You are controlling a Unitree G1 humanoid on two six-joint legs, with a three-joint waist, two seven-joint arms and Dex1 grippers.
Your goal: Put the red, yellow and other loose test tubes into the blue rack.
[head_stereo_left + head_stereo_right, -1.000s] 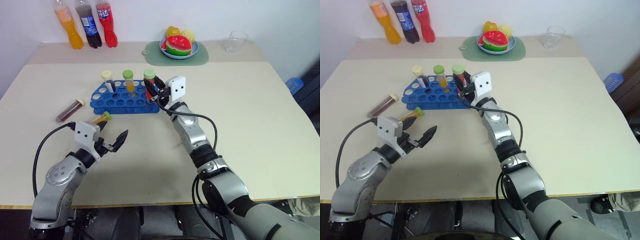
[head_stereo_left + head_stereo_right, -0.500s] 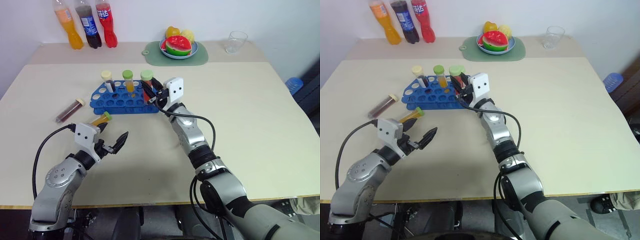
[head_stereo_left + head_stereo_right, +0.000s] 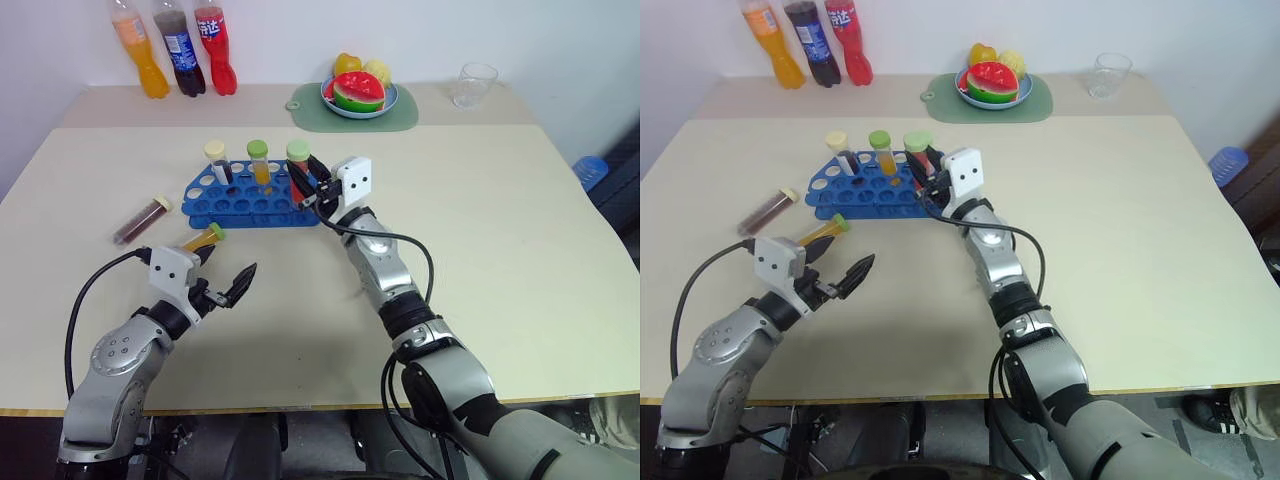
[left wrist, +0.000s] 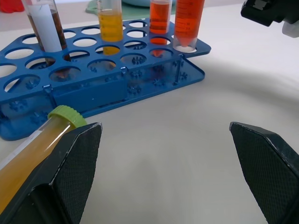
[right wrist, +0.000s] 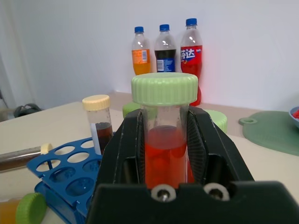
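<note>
The blue rack stands left of the table's middle with several capped tubes upright in it. My right gripper is shut on a red tube with a green cap, which hangs upright with its lower end above the rack's right end. Two loose test tubes lie on the table. The yellow one with a green cap is just in front of the rack, and the dark maroon one with a cream cap is further left. My left gripper hovers open beside the yellow tube, holding nothing.
Three soda bottles stand at the back left. A pale green mat with a plate of fruit lies at the back centre, and a clear cup stands to its right. The table's right half is bare.
</note>
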